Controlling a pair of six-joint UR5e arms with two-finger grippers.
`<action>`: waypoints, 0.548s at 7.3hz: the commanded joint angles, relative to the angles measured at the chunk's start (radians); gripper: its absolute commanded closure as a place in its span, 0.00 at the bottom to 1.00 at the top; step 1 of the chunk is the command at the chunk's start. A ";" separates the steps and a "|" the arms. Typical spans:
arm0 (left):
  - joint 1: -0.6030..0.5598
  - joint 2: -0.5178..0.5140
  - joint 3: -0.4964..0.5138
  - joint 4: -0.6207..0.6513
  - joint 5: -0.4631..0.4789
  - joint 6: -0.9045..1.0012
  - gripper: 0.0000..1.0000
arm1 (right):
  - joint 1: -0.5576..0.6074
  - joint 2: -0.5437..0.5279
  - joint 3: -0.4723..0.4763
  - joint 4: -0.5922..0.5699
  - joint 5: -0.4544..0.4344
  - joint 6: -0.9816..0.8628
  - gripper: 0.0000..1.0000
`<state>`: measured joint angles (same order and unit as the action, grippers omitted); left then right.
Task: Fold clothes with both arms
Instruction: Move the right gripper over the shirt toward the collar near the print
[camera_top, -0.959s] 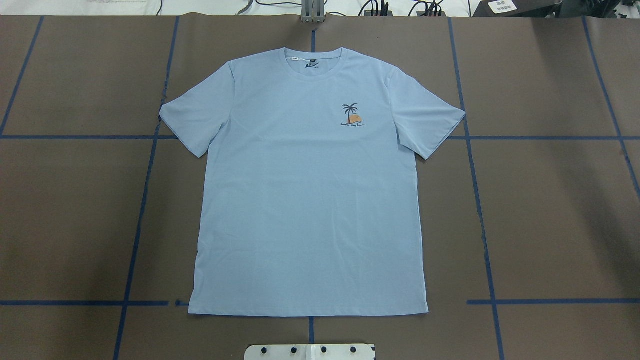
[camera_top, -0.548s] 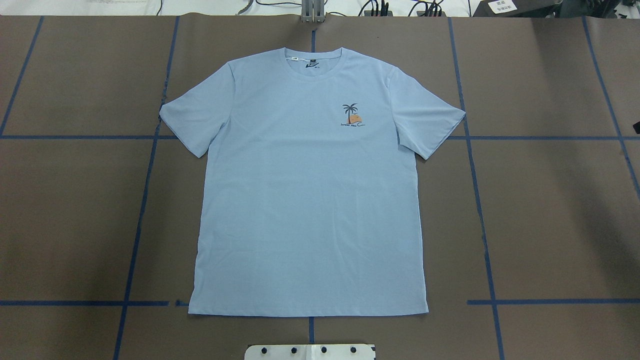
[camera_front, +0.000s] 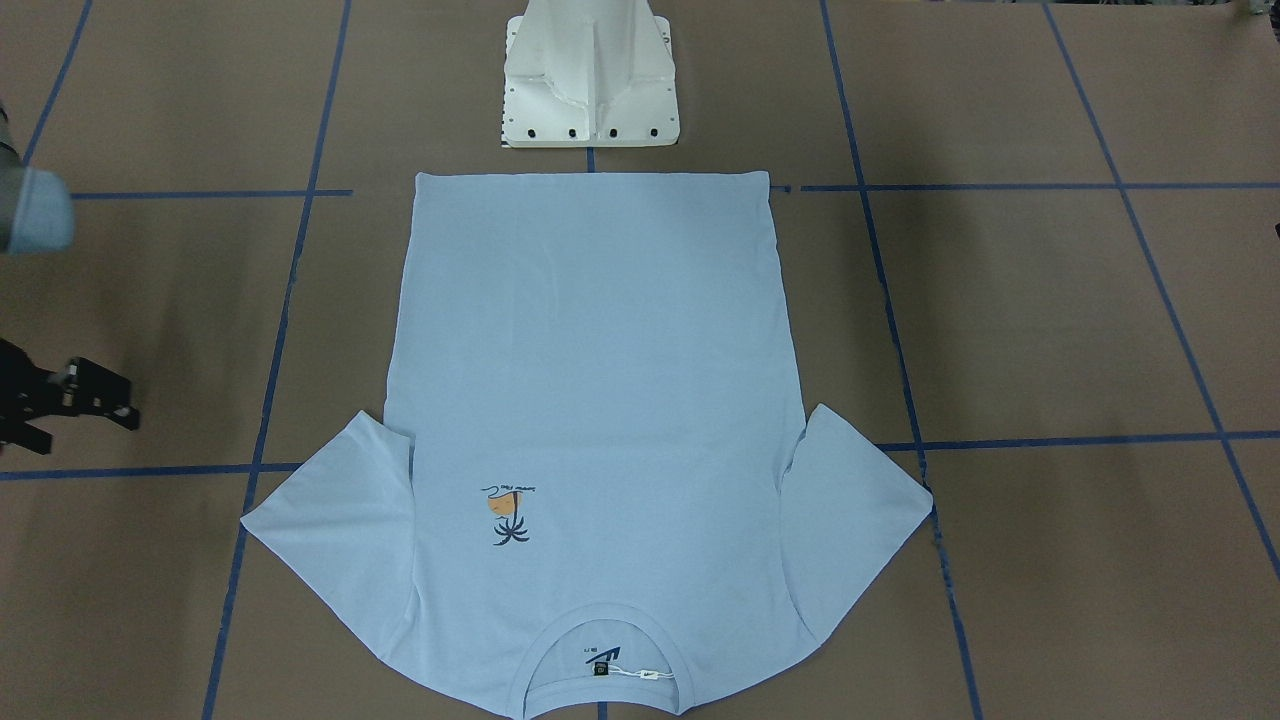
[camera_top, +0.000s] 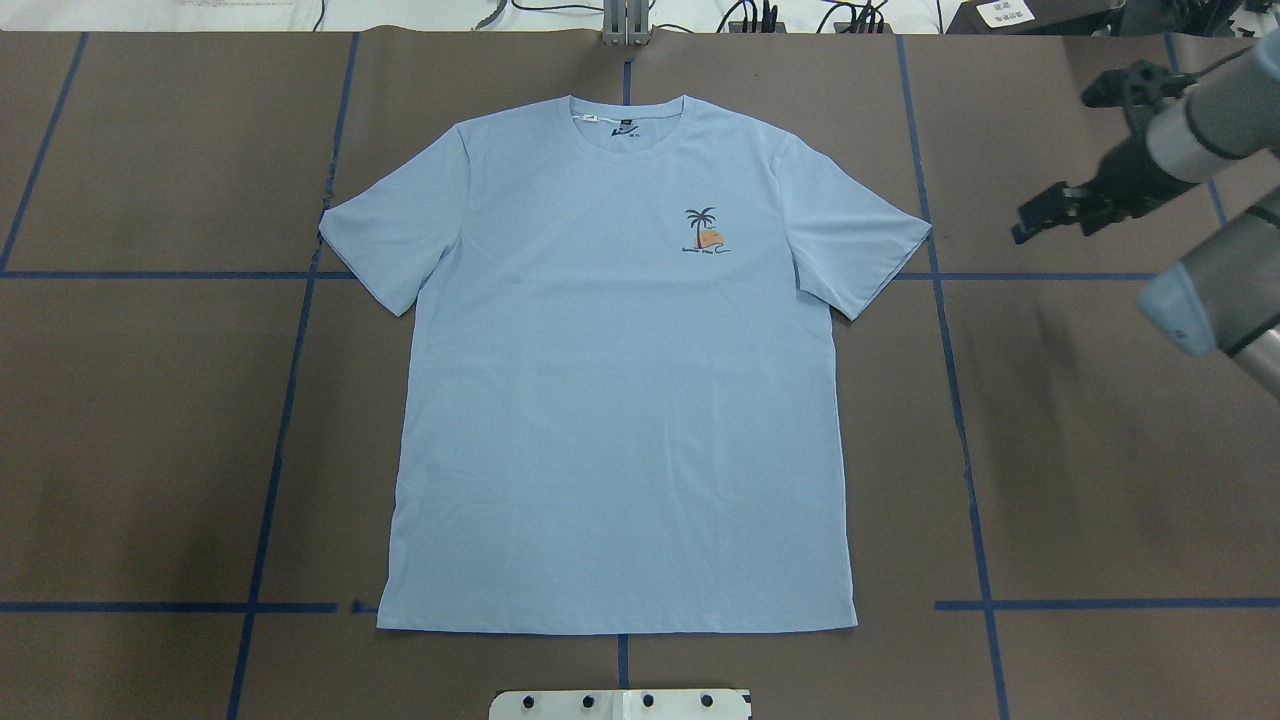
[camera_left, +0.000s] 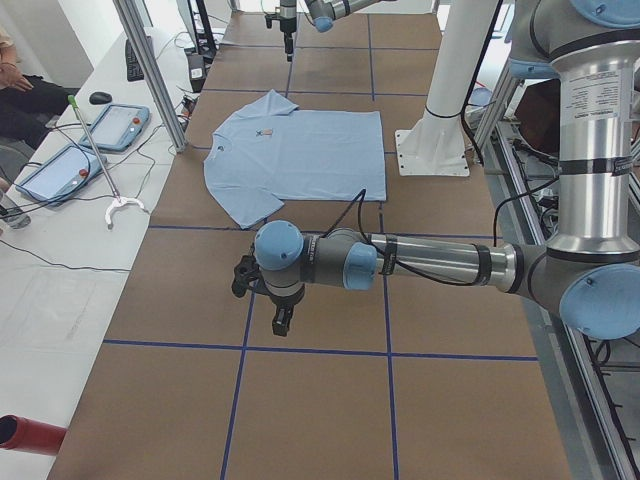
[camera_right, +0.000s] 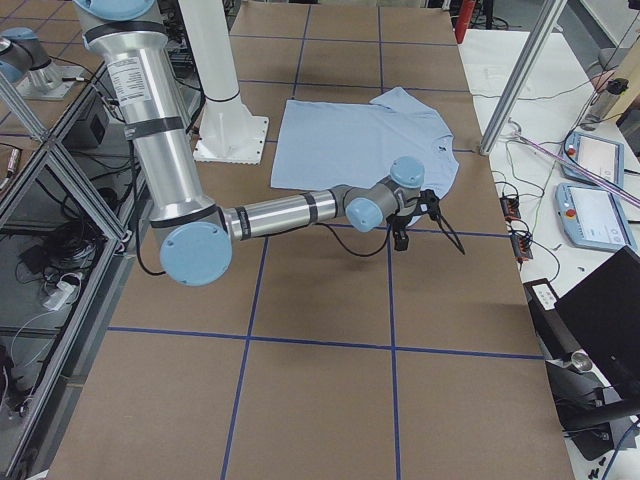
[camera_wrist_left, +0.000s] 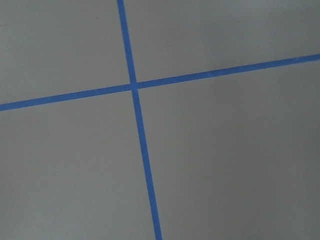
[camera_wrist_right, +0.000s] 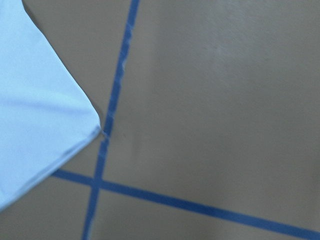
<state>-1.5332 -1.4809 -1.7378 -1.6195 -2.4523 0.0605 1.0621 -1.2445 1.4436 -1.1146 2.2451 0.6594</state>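
So, a soft blue T-shirt lies flat and face up in the middle of the brown counter, not folded yet.
It looks light, thin and floppy, so I think it will sag and wrinkle if only one side is lifted. Good places to pinch are its edges, like a sleeve or the bottom corners, both sides at once. The right arm hangs near that sleeve, not touching it. Its jaws are wide open. The left arm is well away over bare counter, and I cannot tell about its jaws.
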 joint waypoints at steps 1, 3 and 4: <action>0.001 0.007 0.035 -0.179 -0.004 -0.013 0.00 | -0.119 0.150 -0.151 0.187 -0.187 0.365 0.01; 0.002 0.013 0.064 -0.237 -0.005 -0.022 0.00 | -0.129 0.161 -0.273 0.349 -0.231 0.420 0.04; 0.002 0.013 0.066 -0.240 -0.005 -0.024 0.00 | -0.131 0.161 -0.273 0.352 -0.233 0.424 0.14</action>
<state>-1.5312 -1.4692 -1.6785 -1.8422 -2.4572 0.0414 0.9374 -1.0885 1.2029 -0.8051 2.0298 1.0634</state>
